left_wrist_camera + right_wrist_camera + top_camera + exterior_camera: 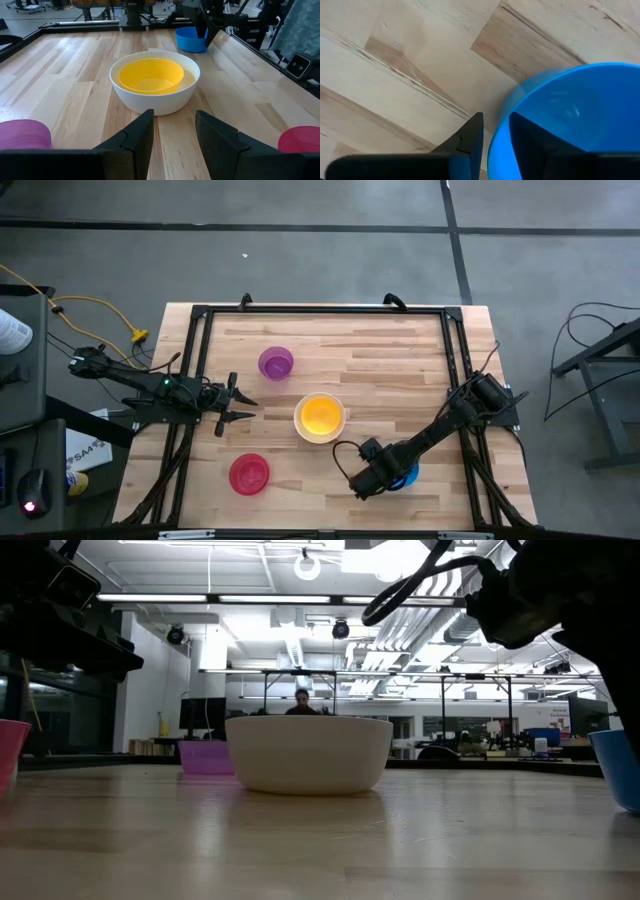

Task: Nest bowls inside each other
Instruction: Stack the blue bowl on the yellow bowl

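A white bowl (pixel 320 418) stands mid-table with a yellow bowl (pixel 151 75) nested upright inside it. A purple bowl (pixel 275 363) stands toward the far left and a red-pink bowl (pixel 249 474) near the front left. A blue bowl (pixel 408 475) rests on its base at the front right. My right gripper (pixel 495 117) points down over the blue bowl's rim, only slightly open, with one finger outside the wall and one inside. My left gripper (pixel 238 408) waits open at the table's left, aimed at the white bowl (pixel 155 97). My right gripper straddles the blue bowl's rim (pixel 499 135) from above, one finger (pixel 470 137) outside the wall and one inside. A strip of table shows between the outer finger and the wall. I cannot tell whether the inner finger touches the bowl, which stands on the table.
A black metal frame (pixel 320 310) runs around the wooden tabletop. Bare wood lies between the bowls. Beyond the table's far edge, the low view shows a person (pixel 301 700) far back in the room.
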Tool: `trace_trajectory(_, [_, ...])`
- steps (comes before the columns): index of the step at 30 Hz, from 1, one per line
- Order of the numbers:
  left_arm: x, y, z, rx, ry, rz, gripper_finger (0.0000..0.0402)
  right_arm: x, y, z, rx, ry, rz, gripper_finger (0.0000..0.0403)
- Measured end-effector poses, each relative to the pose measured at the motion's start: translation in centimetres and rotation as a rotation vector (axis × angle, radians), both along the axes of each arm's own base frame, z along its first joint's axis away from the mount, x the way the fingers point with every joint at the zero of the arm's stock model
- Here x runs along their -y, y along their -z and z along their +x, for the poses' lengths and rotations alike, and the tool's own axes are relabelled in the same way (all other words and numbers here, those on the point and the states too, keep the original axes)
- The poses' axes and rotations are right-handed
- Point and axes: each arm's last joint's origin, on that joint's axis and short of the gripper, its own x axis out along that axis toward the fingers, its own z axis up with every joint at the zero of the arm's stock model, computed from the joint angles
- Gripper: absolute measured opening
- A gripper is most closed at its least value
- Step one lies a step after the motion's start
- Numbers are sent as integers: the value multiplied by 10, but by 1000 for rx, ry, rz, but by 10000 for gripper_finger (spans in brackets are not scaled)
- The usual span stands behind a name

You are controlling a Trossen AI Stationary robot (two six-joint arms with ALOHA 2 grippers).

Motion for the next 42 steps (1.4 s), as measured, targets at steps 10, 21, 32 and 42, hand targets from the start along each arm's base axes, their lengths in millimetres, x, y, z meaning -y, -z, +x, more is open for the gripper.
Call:
trace_trajectory(10, [0, 0, 0, 0, 0, 0, 145, 1, 0, -1, -3, -18, -14, 10])
trace_trajectory(21, [0, 0, 0, 0, -1, 0, 145, 1, 0, -1, -6, -71, -16, 5])
trace_trajectory(32, [0, 0, 0, 0, 0, 0, 145, 1, 0, -1, -4, -116, -15, 4])
trace_trajectory(42, [0, 0, 0, 0, 0, 0, 145, 5, -8, 0, 21, -144, -22, 3])
